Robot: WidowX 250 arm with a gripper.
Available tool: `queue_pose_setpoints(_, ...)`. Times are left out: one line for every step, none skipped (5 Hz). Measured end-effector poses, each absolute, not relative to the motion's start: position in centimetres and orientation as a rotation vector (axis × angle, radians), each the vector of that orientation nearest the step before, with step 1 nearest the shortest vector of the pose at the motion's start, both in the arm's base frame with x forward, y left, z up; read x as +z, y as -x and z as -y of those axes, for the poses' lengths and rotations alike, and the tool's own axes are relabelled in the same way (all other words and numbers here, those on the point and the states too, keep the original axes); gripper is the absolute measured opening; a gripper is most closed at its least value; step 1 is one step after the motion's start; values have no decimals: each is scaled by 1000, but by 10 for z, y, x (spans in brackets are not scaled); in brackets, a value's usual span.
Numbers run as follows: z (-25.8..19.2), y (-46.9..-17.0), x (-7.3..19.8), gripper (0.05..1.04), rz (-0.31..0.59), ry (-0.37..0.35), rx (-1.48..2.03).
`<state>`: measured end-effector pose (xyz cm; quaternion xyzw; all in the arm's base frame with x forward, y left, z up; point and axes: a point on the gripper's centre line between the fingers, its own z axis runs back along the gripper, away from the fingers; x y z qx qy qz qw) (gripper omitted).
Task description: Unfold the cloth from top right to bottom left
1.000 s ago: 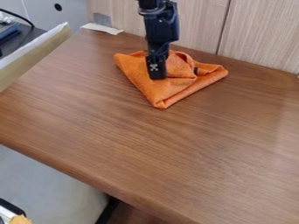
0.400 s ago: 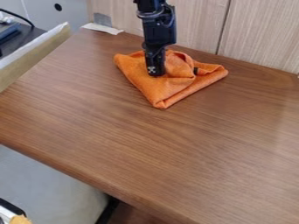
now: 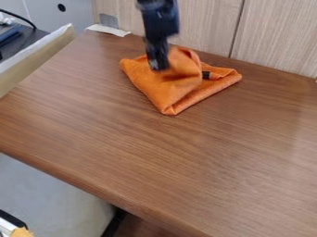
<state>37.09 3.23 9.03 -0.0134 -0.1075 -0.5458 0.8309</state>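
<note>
Bulging orange cloth (image 3: pixel 162 90), pointed corner | tool (image 3: pixel 159 67) apparently touching | wood-grained table (image 3: pixel 186 162)

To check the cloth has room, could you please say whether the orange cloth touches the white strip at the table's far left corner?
Apart: the camera view shows bare tabletop between orange cloth and white strip.

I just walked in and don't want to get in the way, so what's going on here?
A black robot arm is working on an orange cloth, with its gripper down at the cloth near the back of a wooden table. The cloth bulges up beside the gripper and is not yet unfolded. The gripper has hold of it.
</note>
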Motion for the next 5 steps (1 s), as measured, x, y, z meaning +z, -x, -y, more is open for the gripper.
queue_pose_setpoints(-48, -357, 112, 58, 279, -1, -1115)
queue_pose_setpoints(-66, -333, 124, 58, 298, -26, -1063)
queue_pose_setpoints(-79, -308, 118, 58, 284, -34, -1037)
queue_pose_setpoints(-98, -285, 99, 58, 240, -23, -1006)
queue_pose_setpoints(-108, -267, 89, 58, 200, -37, -1000)
